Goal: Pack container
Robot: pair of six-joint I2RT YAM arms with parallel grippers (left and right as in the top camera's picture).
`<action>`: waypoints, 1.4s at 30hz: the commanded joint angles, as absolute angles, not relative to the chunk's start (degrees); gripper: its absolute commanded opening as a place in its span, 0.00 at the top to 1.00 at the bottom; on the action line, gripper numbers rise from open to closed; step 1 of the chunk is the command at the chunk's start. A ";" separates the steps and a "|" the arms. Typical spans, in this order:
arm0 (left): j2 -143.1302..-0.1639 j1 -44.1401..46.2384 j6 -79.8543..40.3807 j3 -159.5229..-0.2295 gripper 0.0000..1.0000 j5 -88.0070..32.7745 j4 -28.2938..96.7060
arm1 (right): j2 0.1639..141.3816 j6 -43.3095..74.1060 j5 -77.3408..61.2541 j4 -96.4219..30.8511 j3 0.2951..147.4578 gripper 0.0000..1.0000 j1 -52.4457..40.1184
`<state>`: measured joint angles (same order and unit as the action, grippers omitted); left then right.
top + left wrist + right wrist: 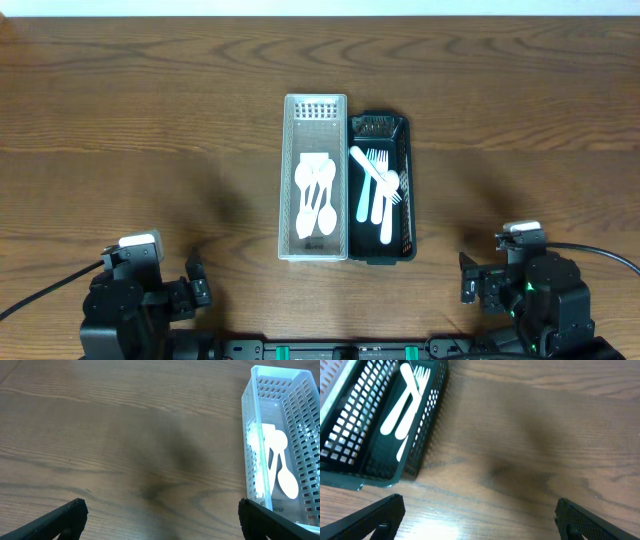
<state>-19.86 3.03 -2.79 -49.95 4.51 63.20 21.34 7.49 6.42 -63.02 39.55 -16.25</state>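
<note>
Above table (125, 435) | left tool (160, 510) spread wide, empty | right tool (479, 507) apparently likewise

The white basket (252, 420) runs off the left wrist view's right edge; the black basket (422, 440) is cropped at the right wrist view's top-left. Overlapping spoons (315, 195) overhead defy counting.

A dark brown wooden table (150, 120) with wavy grain fills nearly the whole scene, evenly lit with faint blurred shadows left and right, while a narrow pale strip (320, 6) runs along its far edge.
</note>
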 commanded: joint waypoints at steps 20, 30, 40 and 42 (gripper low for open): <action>-19.73 2.96 -3.05 -49.71 0.02 5.19 63.35 | 1.78 4.14 7.05 -55.35 31.83 0.01 -10.72; -19.73 2.98 -3.05 -49.71 0.02 5.17 63.35 | 0.32 -6.87 6.61 -16.67 14.00 0.01 -8.64; -19.73 2.98 -3.07 -49.71 0.02 5.17 63.35 | 0.27 -9.10 3.99 -4.27 0.34 0.01 -6.33; -19.73 2.98 -3.05 -49.71 0.02 5.17 63.35 | 0.27 -9.93 4.03 -3.70 0.34 0.01 -6.15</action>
<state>-19.86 3.01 -2.79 -49.82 4.71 63.31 0.97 -8.19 5.32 -3.57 0.45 -6.85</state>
